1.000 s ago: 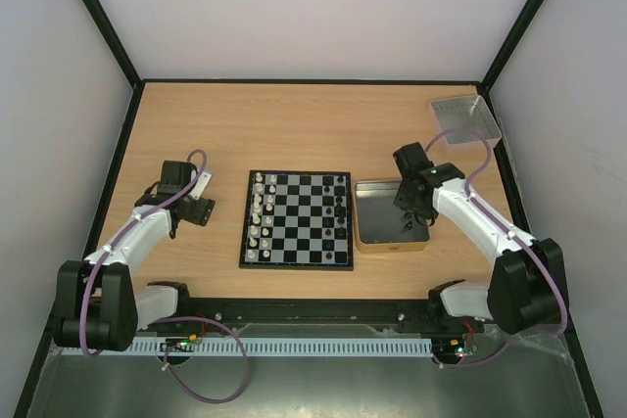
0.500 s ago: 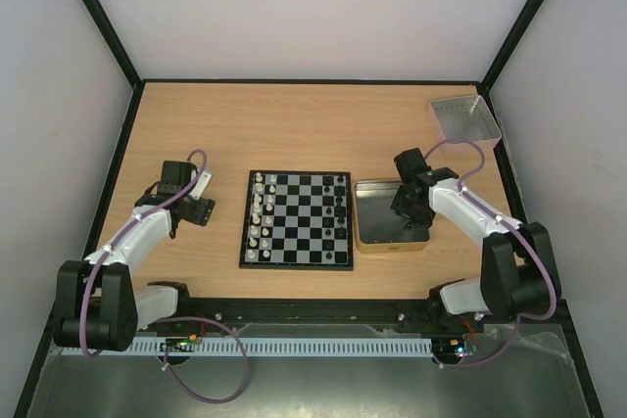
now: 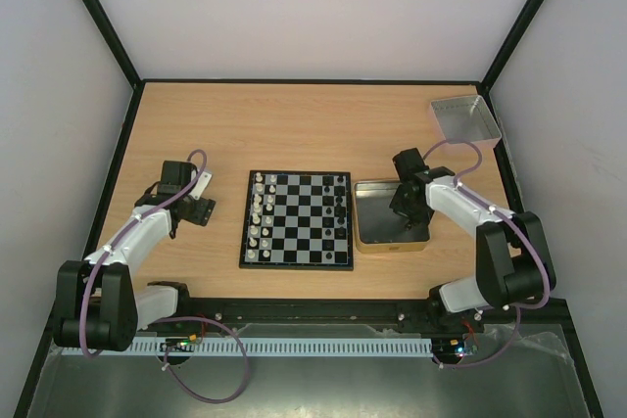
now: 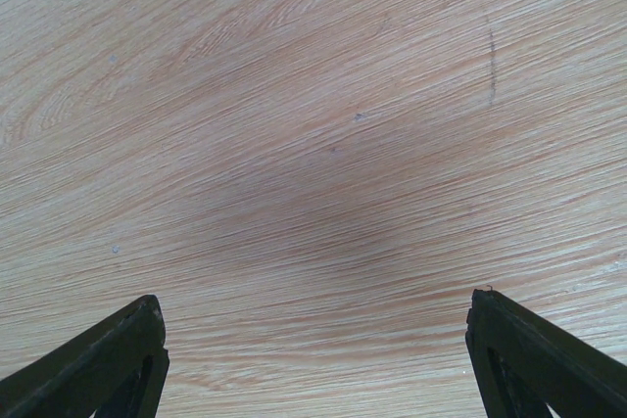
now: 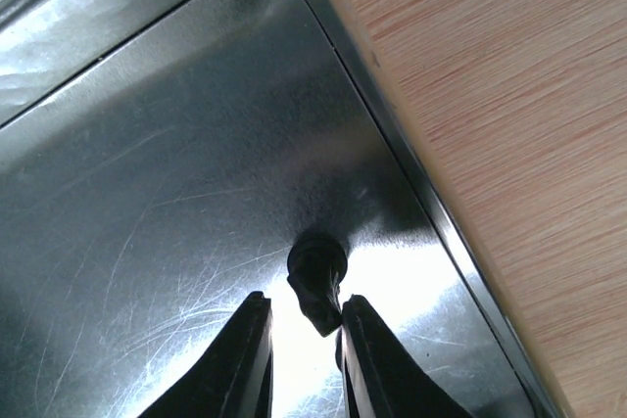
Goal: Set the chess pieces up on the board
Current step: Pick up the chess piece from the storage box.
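The board (image 3: pixel 297 219) lies at the table's middle. Whitish pieces (image 3: pixel 257 217) stand in its two left columns and a few black pieces (image 3: pixel 339 205) along its right side. My right gripper (image 3: pixel 406 210) reaches down into the gold-tan tin (image 3: pixel 377 242). In the right wrist view its jaws (image 5: pixel 305 301) are narrowly open around a black chess piece (image 5: pixel 318 281) lying on the tin's shiny floor (image 5: pixel 147 163). The piece touches the right finger, with a gap to the left finger. My left gripper (image 3: pixel 201 210) is wide open and empty (image 4: pixel 313 299) over bare wood left of the board.
A grey square tray (image 3: pixel 464 119) sits at the back right corner. The tin's rim (image 5: pixel 392 144) runs close to the right of my right gripper. Black frame posts and white walls enclose the table.
My right arm has swung its elbow inward and the gripper has settled slightly left and lower into the tin. The left arm has not moved.
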{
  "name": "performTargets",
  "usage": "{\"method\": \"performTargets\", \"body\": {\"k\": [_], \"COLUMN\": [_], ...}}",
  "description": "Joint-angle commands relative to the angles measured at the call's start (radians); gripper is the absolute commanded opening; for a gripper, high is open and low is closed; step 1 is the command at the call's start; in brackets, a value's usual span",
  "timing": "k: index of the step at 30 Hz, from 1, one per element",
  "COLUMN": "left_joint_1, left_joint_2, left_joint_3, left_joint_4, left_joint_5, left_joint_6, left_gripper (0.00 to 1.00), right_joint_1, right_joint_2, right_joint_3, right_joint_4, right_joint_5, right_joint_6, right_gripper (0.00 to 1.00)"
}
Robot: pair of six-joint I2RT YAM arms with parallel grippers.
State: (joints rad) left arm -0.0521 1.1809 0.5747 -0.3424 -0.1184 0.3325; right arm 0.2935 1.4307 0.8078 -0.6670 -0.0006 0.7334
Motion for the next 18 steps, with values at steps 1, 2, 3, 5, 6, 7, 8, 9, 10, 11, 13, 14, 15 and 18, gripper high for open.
{"method": "performTargets", "body": {"k": [1,2,3,5,6,7,8,9,10,11,13,14,15,18], "left_joint_1": [-0.005,-0.005,-0.005,-0.005,-0.005,-0.005,-0.005,-0.004,-0.005,-0.005,-0.005,-0.005,-0.005,-0.005], "left_joint_2": [0.002,0.001,0.002,0.001,0.001,0.001,0.003,0.002,0.002,0.002,0.001,0.002,0.003,0.001], "left_joint_3": [-0.01,-0.01,-0.011,-0.01,-0.011,-0.01,-0.011,-0.011,-0.01,-0.011,-0.01,-0.01,-0.011,-0.011], "left_joint_4": [0.001,0.001,0.001,0.001,0.0,0.0,0.0,0.0,0.0,0.001,0.001,0.003,0.002,0.002], "left_joint_5": [0.006,0.006,0.006,0.006,0.007,0.008,0.008,0.008,0.008,0.008,0.008,0.008,0.008,0.008], "left_joint_6": [-0.001,-0.001,-0.001,-0.001,-0.001,-0.001,-0.001,-0.001,-0.001,-0.001,-0.001,-0.001,-0.001,-0.001], "left_gripper": [0.83,0.84,0.84,0.83,0.84,0.84,0.84,0.83,0.83,0.83,0.83,0.84,0.83,0.83], "right_joint_1": [-0.009,-0.009,-0.009,-0.01,-0.011,-0.011,-0.011,-0.011,-0.011,-0.012,-0.011,-0.012,-0.012,-0.012], "right_joint_2": [0.018,0.022,0.027,0.038,0.042,0.048,0.054,0.058,0.061,0.068,0.071,0.07,0.07,0.068], "right_joint_3": [-0.009,-0.01,-0.01,-0.009,-0.008,-0.009,-0.008,-0.008,-0.008,-0.009,-0.006,-0.006,-0.006,0.0], "right_joint_4": [0.022,0.025,0.027,0.033,0.035,0.04,0.045,0.048,0.052,0.055,0.057,0.059,0.06,0.056], "right_joint_5": [0.032,0.032,0.03,0.025,0.026,0.027,0.027,0.026,0.023,0.021,0.019,0.019,0.02,0.024], "right_joint_6": [0.008,0.008,0.009,0.01,0.011,0.011,0.011,0.011,0.012,0.014,0.016,0.017,0.017,0.017], "right_gripper": [0.18,0.18,0.18,0.18,0.18,0.18,0.17,0.17,0.17,0.16,0.13,0.12,0.1,0.06]}}
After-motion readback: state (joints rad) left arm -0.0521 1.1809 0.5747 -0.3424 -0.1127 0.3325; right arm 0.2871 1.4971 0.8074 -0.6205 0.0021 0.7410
